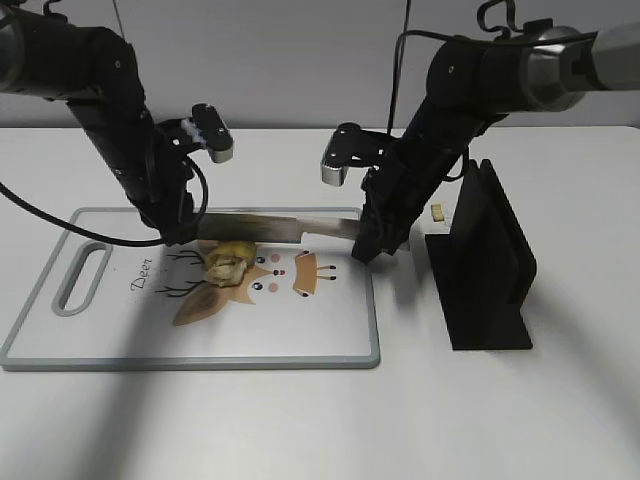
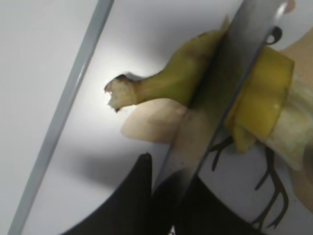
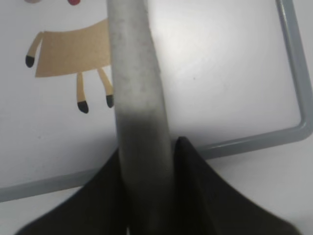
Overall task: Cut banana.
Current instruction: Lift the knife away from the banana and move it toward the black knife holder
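A plain pale wall rises behind the white table, with soft shadows lying across its top and a cable hanging against that wall.

This looks like a robotics lab or test bench rather than a home kitchen. Two black jointed robot arms with trailing black cables work over a plain white tabletop against a bare pale wall. The kitchen touches include a white plastic cutting board with a grey rim and a printed deer cartoon and a black angled stand, probably a knife holder.
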{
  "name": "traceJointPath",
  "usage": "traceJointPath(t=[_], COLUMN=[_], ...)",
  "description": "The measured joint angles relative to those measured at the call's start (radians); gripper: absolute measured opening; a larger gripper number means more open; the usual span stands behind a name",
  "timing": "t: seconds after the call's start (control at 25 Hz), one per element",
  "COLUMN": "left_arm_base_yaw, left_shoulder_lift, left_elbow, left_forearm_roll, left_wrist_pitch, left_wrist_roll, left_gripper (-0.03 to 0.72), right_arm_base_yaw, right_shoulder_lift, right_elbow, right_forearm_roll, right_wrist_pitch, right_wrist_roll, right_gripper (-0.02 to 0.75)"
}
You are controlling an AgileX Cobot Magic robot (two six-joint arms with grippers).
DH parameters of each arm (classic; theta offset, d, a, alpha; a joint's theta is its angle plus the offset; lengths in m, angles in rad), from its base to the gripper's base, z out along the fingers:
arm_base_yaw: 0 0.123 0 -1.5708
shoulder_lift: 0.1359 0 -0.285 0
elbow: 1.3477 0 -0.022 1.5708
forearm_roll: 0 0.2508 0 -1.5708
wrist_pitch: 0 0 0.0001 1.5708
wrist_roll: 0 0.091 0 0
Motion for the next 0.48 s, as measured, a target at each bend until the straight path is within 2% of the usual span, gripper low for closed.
traceJointPath(t=[0.48], left_arm_base_yaw=[0.005], left_shoulder_lift=[0.022], left_elbow=[-0.011], left_forearm_roll=[-0.001], left_wrist_pitch=[0.013], left_wrist_roll=[-0.005], left_gripper=[0.107], right_arm_base_yaw=[-0.005], right_shoulder_lift=[0.026], right_elbow=[-0.002], right_forearm_roll=[0.030], right_wrist_pitch=[0.002], right_wrist_roll=[0.000], right_gripper=[0.217])
